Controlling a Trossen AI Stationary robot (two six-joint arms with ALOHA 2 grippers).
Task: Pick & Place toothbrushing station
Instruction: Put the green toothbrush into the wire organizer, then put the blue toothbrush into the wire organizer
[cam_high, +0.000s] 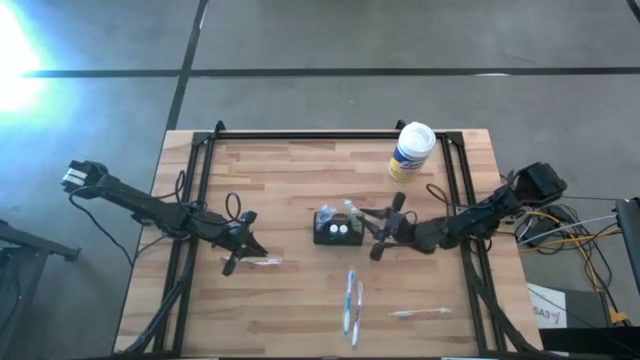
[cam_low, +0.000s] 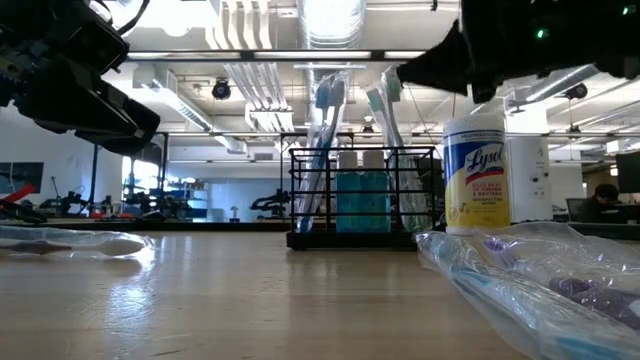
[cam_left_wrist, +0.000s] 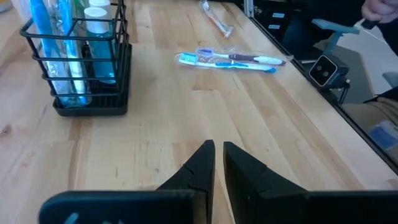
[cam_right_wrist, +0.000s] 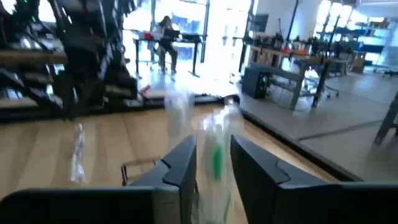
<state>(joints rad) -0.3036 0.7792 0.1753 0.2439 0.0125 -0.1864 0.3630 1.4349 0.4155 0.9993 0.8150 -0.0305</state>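
Note:
The toothbrushing station (cam_high: 335, 229) is a small black wire box standing at the table's middle. It holds blue-wrapped toothbrushes and small bottles, and also shows in the low view (cam_low: 362, 195) and the left wrist view (cam_left_wrist: 81, 59). My right gripper (cam_high: 365, 225) is just right of the station, open around a wrapped green toothbrush (cam_right_wrist: 214, 158) that stands in the station's right side (cam_low: 388, 140). My left gripper (cam_high: 252, 246) is shut and empty (cam_left_wrist: 219, 158), left of the station, over a wrapped toothbrush (cam_high: 264, 261) that lies on the table. My right gripper has the wrapped green toothbrush between its two fingers near its upper end (cam_right_wrist: 216, 146). The fingers come from the table's right side, about level, and lie across it. The toothbrush stands about upright, its lower part inside the station (cam_low: 395, 200).
A white canister with a yellow label (cam_high: 411, 150) stands at the far right. Two blue wrapped toothbrushes (cam_high: 352, 303) and another wrapped one (cam_high: 420, 313) lie near the front edge. A black frame (cam_high: 330, 134) runs along the table's far and side edges.

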